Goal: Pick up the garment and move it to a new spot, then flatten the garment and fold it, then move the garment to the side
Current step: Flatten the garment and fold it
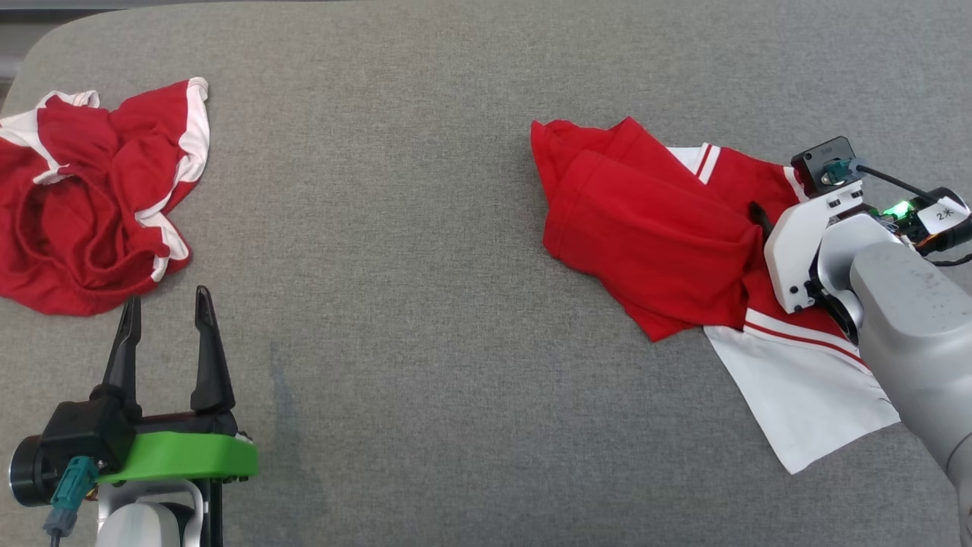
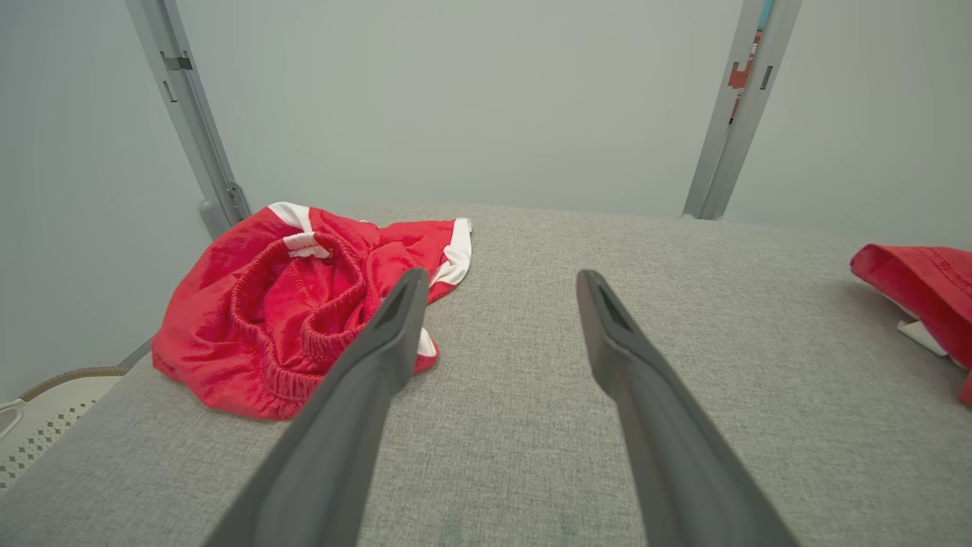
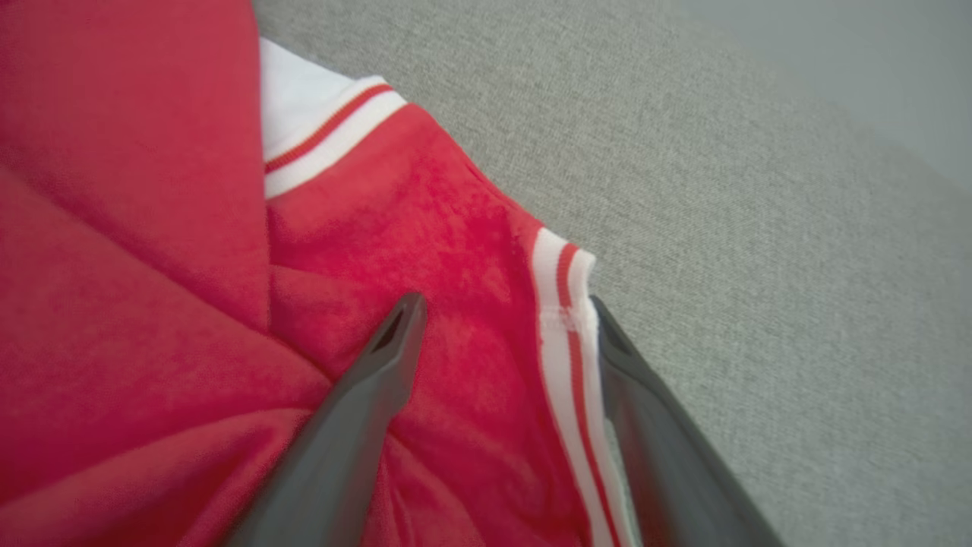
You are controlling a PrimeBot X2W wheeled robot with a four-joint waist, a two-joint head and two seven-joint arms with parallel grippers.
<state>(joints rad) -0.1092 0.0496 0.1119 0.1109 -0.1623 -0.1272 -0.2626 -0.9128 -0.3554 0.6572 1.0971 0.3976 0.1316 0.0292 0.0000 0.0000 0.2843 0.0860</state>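
The grey pad [image 1: 425,266] carries everything. On its right half lies the garment I'm working, a red-and-white shirt [image 1: 645,228], loosely doubled over itself rather than spread flat, so I judge flattening is not yet done. Its long axis runs on a diagonal: the bunched red end points toward the pad's far middle, and the white panel trails toward the pad's near right edge. A crumpled pair of red shorts [image 1: 91,205] sits at the pad's far left corner, well apart, probably waiting its turn. My right gripper [image 3: 505,304] is down over the shirt's striped border, jaws spread wide and straddling it, nothing pinched. That looks like the setup for a grab. My left gripper [image 1: 168,296] hangs spread over the pad's near left, empty, just short of the shorts.
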